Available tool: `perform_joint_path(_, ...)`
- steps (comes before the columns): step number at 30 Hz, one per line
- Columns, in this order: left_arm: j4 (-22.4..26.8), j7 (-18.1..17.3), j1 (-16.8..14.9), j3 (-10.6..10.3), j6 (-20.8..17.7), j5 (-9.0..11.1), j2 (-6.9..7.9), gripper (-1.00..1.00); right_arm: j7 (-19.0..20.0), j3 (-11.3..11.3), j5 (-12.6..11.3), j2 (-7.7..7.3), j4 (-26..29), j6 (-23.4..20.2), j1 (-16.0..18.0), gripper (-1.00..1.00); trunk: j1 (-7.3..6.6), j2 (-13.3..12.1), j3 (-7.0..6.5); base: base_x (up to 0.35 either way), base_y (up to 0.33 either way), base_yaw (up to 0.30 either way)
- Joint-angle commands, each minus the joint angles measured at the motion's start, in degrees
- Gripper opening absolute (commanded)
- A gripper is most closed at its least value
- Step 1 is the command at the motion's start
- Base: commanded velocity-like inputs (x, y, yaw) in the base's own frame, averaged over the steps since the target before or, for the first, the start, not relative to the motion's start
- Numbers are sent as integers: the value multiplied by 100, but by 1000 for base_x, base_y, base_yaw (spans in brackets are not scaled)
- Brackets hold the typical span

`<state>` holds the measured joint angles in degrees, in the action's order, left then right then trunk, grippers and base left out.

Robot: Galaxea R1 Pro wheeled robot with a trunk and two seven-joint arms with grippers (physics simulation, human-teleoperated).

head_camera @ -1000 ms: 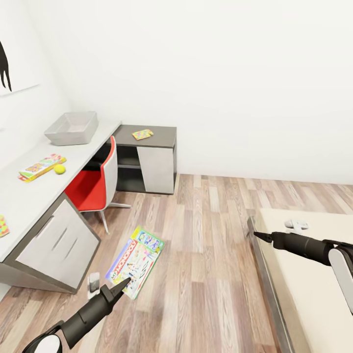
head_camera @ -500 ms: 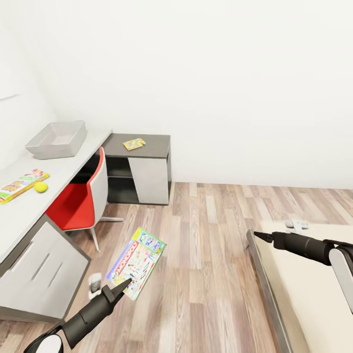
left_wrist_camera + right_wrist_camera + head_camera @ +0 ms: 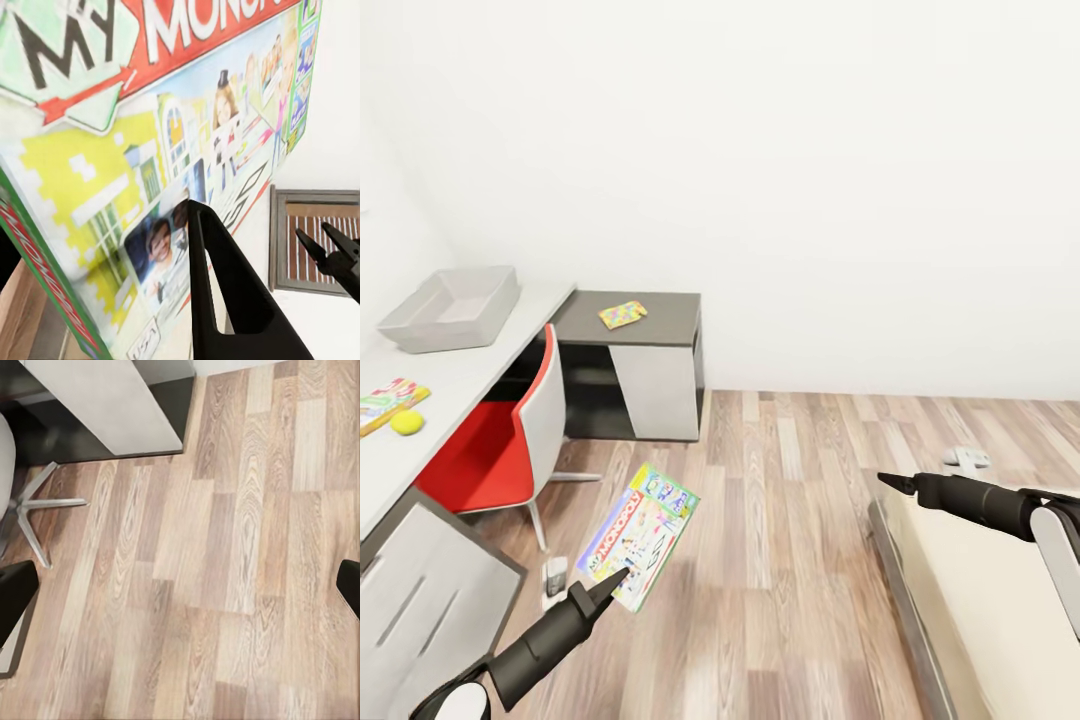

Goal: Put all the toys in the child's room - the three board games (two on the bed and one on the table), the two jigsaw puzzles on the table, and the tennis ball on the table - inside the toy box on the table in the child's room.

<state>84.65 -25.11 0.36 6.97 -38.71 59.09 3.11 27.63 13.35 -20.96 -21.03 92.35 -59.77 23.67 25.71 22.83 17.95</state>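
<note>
Landmark: the table (image 3: 470,350), white-topped, running along the wall. Beyond its far end stands a lower dark grey-topped cabinet (image 3: 660,305); a red chair (image 3: 490,450) is tucked against its open side. Bare wood floor (image 3: 790,520) lies open between the table and the bed (image 3: 980,590), whose edge faces the table across that strip.

The toy box (image 3: 445,310), a shallow light grey bin, sits on the table towards the cabinet end. Nearer along the tabletop lies the tennis ball (image 3: 405,422), small and yellow-green, touching or just beside a flat colourful game box (image 3: 385,400). A small square jigsaw puzzle (image 3: 622,314) in yellow, pink and green lies flat on the cabinet.

The left gripper (image 3: 605,588) is closed on the board game (image 3: 640,535), a flat green, red and white box marked "My Monopoly", held off the floor beside the table, long axis tilted towards the cabinet.

The right gripper (image 3: 890,483) hangs over the bed's edge, empty, its fingers (image 3: 15,600) spread wide over bare floor.
</note>
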Motion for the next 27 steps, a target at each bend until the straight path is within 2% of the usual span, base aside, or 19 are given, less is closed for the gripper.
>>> perform_joint_path(1, 6, 3, -1, 7, -41, 54, -1, -100, 58, 5, 48, 3, 2, -23, 6, 100, 7, 9, 1, 335, 0, -87)
perform_joint_path(27, -9, 31, -12, 6, -14, 13, -6, -100, 58, 12, 48, -23, 2, -23, 6, 100, 7, 9, -183, 335, 0, -16)
